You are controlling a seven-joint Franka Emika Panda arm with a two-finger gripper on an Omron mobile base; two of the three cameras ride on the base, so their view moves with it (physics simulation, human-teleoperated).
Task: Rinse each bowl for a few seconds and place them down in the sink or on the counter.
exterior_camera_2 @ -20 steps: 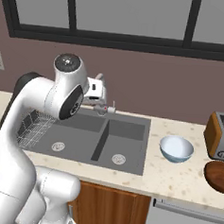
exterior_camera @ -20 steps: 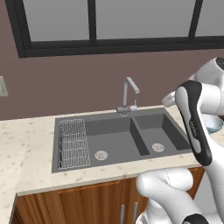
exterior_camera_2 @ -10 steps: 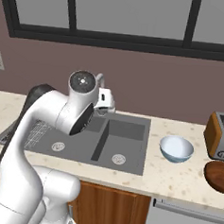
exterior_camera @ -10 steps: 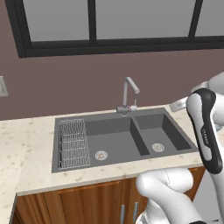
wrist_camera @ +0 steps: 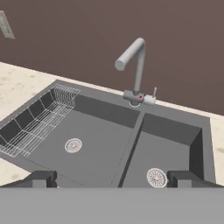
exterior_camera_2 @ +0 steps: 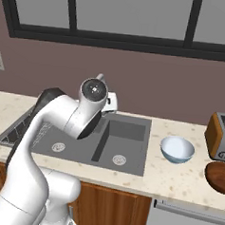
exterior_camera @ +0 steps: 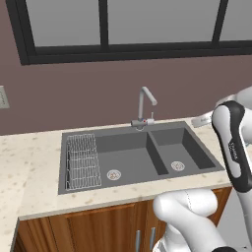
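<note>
Jaws spread wide and empty; in the hand view the gripper (wrist_camera: 111, 178) looks down over the front edge of the sink (wrist_camera: 52, 144), one finger tip at each lower corner, nothing between them. Going left to right from the jaws: the wire rack (wrist_camera: 37, 118) sits far to their left in the bigger basin, then that basin's drain (wrist_camera: 73, 145) ahead-left, the divider almost dead ahead, the small basin's drain (wrist_camera: 156, 177) just ahead-right, and the tap (wrist_camera: 133, 70) beyond and above, its spout turned over the left basin. No water visible from it. One of the two bowls I can find sits on the counter (exterior_camera_2: 176, 178) well off to the right of the jaws, past the sink's right rim, upright, pale blue-grey with a glossy lighter inside, apparently empty, apart from the toaster (exterior_camera_2: 220, 136) and the dark wooden bowl (exterior_camera_2: 219, 176) on its far side. Risks as I judge them: the swing across passes near the tap, so a low or tight arc could clip the spout; a smooth, rounded rim may slide out of a shallow pinch or tip when one finger lands inside; pushing it instead of gripping could shove it into the toaster. Whether more bowls exist, I cannot tell.
</note>
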